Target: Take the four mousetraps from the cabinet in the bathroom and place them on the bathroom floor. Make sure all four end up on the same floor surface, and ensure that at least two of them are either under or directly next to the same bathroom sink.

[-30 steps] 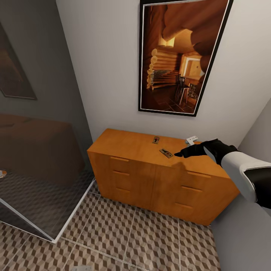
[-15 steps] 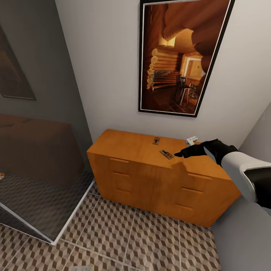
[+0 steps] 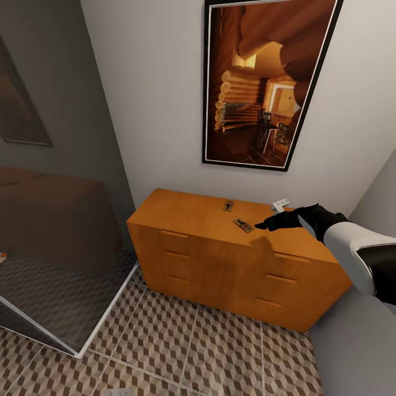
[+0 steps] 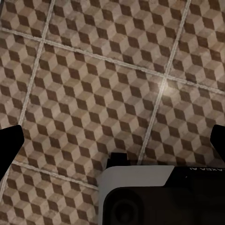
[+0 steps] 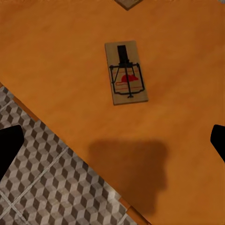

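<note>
The orange-brown cabinet (image 3: 198, 247) stands against the white wall. Two mousetraps lie on its flat top: one near the back (image 3: 228, 205), the other (image 3: 242, 224) nearer the front edge. My right gripper (image 3: 263, 224) hovers just right of the nearer trap and above the cabinet top. In the right wrist view that mousetrap (image 5: 125, 71) lies flat with its red-marked metal part showing, and my right gripper (image 5: 112, 140) is open and empty over the cabinet top (image 5: 178, 56). My left gripper (image 4: 112, 140) is open over the cube-patterned bathroom floor (image 4: 93, 79).
A small white object (image 3: 280, 204) sits at the cabinet's back right. A glass shower enclosure (image 3: 60, 264) with a white frame stands to the left. A large framed picture (image 3: 264, 82) hangs above the cabinet. A grey wall (image 3: 374, 198) closes in on the right. Tiled floor (image 3: 192, 352) lies in front.
The head view has shifted very slightly. The right gripper and both mousetraps keep their places.
</note>
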